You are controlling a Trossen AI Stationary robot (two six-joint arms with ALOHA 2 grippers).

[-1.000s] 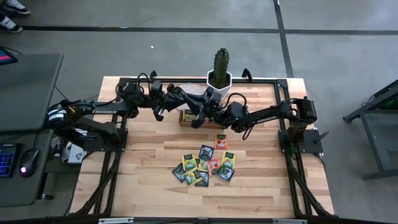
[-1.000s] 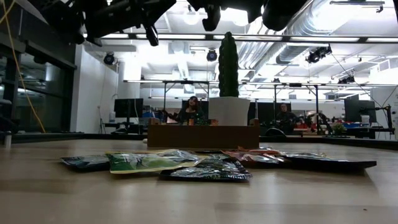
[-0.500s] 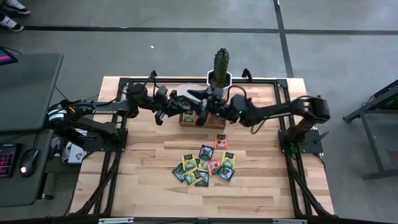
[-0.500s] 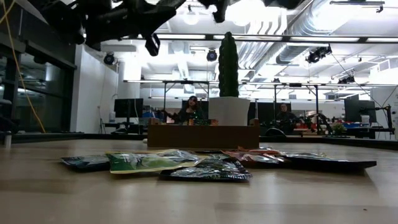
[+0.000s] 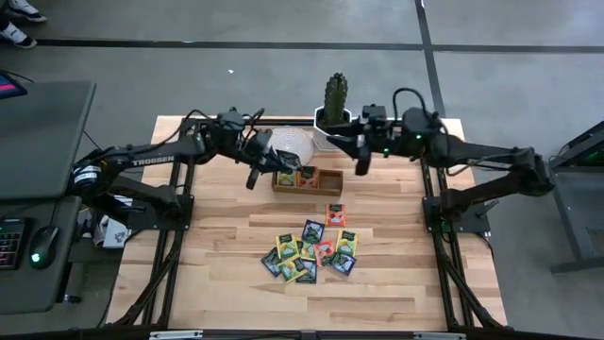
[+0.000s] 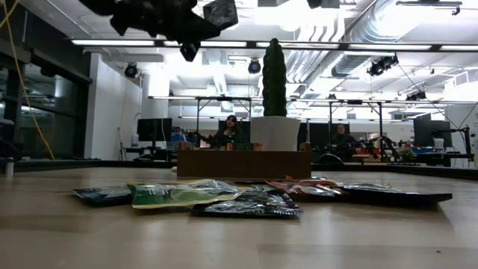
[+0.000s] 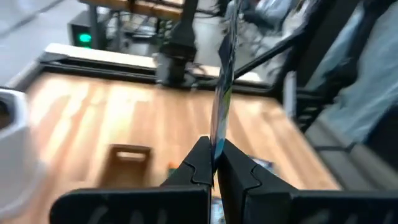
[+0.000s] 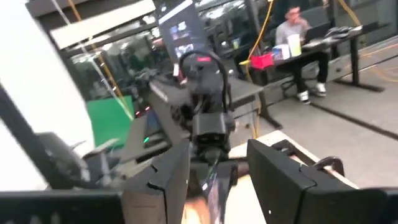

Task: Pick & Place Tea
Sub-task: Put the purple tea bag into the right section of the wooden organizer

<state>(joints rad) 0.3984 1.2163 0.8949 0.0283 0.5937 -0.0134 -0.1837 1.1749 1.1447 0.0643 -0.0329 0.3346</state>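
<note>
You work on a pale wooden tabletop (image 5: 217, 283) with a black frame, standing on a grey concrete floor (image 5: 236, 76); behind it the low view shows a bright room with ceiling pipes, monitors and people who sit at desks far off. Most tea packets (image 5: 310, 251) lie in a loose pile near the middle of the tabletop, and a few stand in the brown wooden tray (image 5: 308, 179) before the cactus (image 5: 335, 94) in its white pot. Your left hand (image 5: 253, 176) is above the left end of the tray and is closed on one tea packet (image 7: 222, 93), held by its edge. Your right hand (image 5: 361, 162) is beside the pot with its fingers apart and holds nothing. Compared with one second ago, the right arm has pulled back from the tray to the right. On the left arm you can read "TROSSEN".
</note>
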